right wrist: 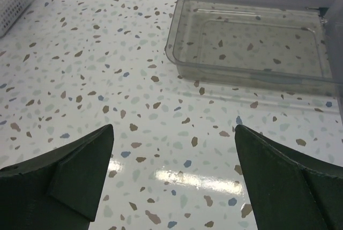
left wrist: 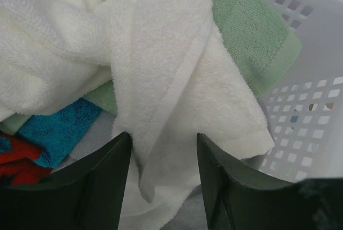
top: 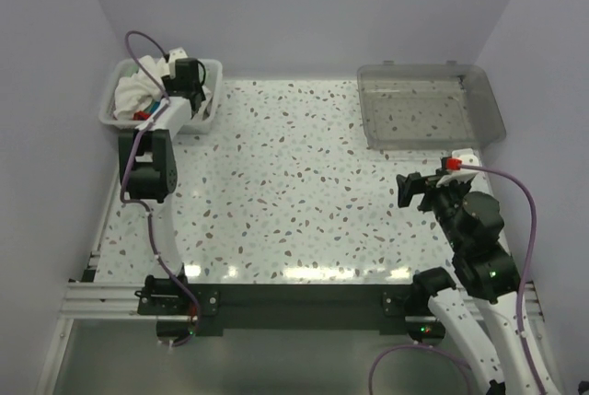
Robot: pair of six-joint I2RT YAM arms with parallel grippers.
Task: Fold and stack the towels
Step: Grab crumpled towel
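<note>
A white slatted plastic basket (top: 213, 70), far left, holds towels (top: 136, 93); the left gripper (left wrist: 161, 140), fingers spread, straddles the white terry towel (left wrist: 161, 80); the right gripper (right wrist: 174, 133) is spread too.

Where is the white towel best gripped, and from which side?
Probably grip the white towel at its hemmed fold, which hangs between the left fingers, coming down from above the basket. That fold lies topmost, is bunched narrow, and fits their open gap.

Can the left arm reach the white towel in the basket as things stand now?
Probably yes. The left gripper is down at the basket, its open fingers on either side of a fold of the white towel. That towel lies over the green towel, so nothing covers it.
</note>
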